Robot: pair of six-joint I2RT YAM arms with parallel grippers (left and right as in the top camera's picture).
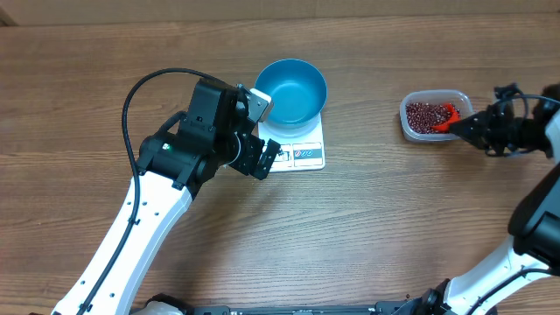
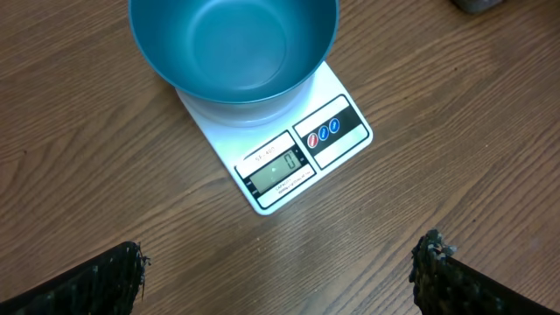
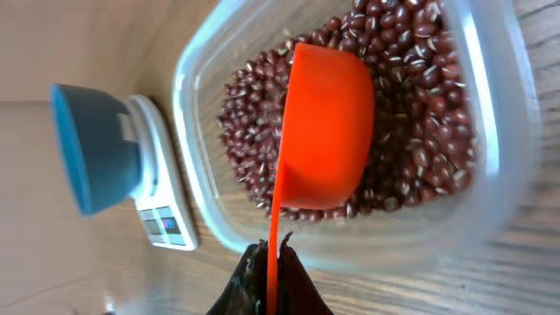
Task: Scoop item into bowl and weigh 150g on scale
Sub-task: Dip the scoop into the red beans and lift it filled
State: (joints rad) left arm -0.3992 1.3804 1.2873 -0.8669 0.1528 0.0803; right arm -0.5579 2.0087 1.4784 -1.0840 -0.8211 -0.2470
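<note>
The empty blue bowl [image 1: 290,90] [image 2: 232,44] stands on the white scale [image 1: 306,156] [image 2: 297,157], whose display reads 0. My left gripper [image 1: 267,159] [image 2: 278,267] hovers open high above the near edge of the scale. At the right, the red-brown beans [image 1: 424,114] [image 3: 420,105] fill a clear plastic tub [image 1: 408,122] [image 3: 499,131]. My right gripper [image 1: 457,126] [image 3: 273,254] is shut on the thin handle of an orange scoop [image 1: 447,115] [image 3: 324,131]. The scoop's cup lies on the beans inside the tub. Bowl [image 3: 87,149] and scale [image 3: 162,214] show far left in the right wrist view.
The wooden table [image 1: 367,227] stretches between the scale and the tub. The left arm's black cable [image 1: 131,101] loops up over the table at left. The right arm's white link [image 1: 534,236] comes in from the lower right corner.
</note>
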